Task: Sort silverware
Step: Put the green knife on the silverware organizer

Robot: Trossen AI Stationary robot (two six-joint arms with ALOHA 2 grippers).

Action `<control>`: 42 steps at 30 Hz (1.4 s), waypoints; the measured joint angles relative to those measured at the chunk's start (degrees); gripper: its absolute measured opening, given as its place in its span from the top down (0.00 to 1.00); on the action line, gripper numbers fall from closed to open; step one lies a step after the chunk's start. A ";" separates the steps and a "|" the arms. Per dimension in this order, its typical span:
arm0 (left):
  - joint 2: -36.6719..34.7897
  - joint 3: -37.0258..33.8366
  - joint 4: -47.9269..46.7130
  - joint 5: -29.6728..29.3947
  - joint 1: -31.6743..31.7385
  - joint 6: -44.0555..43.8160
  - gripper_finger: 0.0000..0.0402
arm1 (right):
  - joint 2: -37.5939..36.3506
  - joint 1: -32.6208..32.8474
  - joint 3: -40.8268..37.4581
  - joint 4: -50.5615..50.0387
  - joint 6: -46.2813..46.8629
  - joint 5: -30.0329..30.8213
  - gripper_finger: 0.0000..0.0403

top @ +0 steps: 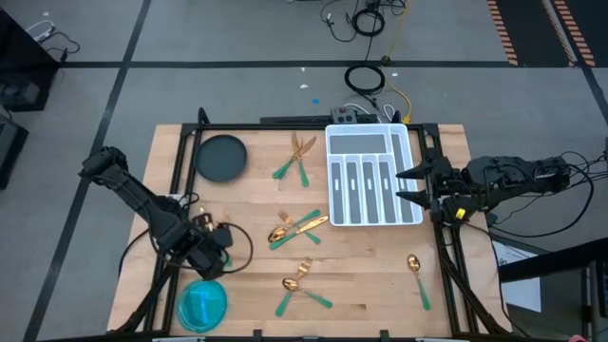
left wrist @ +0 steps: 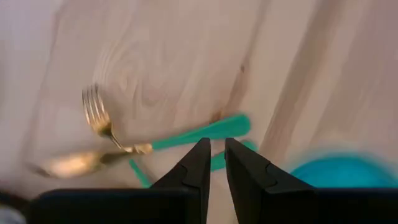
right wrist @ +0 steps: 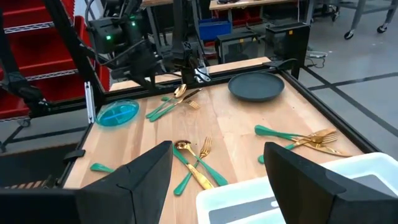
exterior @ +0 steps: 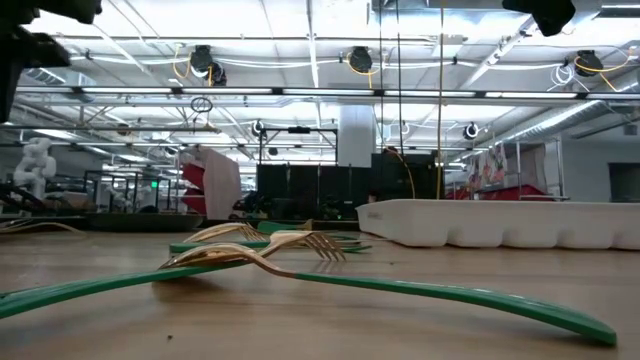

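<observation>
The silverware has gold heads and green handles. It lies flat on the wooden table in groups: a pair (top: 296, 157) at the far side, a cluster (top: 296, 228) in the middle, another (top: 302, 285) near the front, and a lone spoon (top: 418, 275). My left gripper (top: 217, 255) points down above a fork (left wrist: 96, 112) and a spoon (left wrist: 68, 163) beside the blue dish (left wrist: 342, 171). Its fingers (left wrist: 214, 155) stand a narrow slit apart with nothing between them. My right gripper (top: 410, 185) waits partly open at the white tray's (top: 372, 176) right edge.
A dark round plate (top: 221, 157) sits at the far left and the blue dish (top: 202, 304) at the near left corner. A black frame runs along the table's edges. Bare wood lies between the silverware groups and in front of the tray.
</observation>
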 joint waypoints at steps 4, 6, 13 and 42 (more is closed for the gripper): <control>0.00 0.00 0.18 1.97 1.44 12.99 0.85 | 0.02 0.01 0.00 0.02 -0.07 -0.02 0.39; 0.00 0.00 0.19 2.19 2.59 16.40 0.83 | 0.04 0.00 0.00 0.02 -0.09 -0.10 0.39; 0.00 -1.56 2.29 7.37 6.59 29.39 0.75 | 0.43 0.00 0.00 0.04 -1.95 -0.24 0.39; 3.07 -12.60 9.27 12.90 17.22 40.24 0.57 | 0.94 0.01 0.00 0.06 -3.06 -0.24 0.39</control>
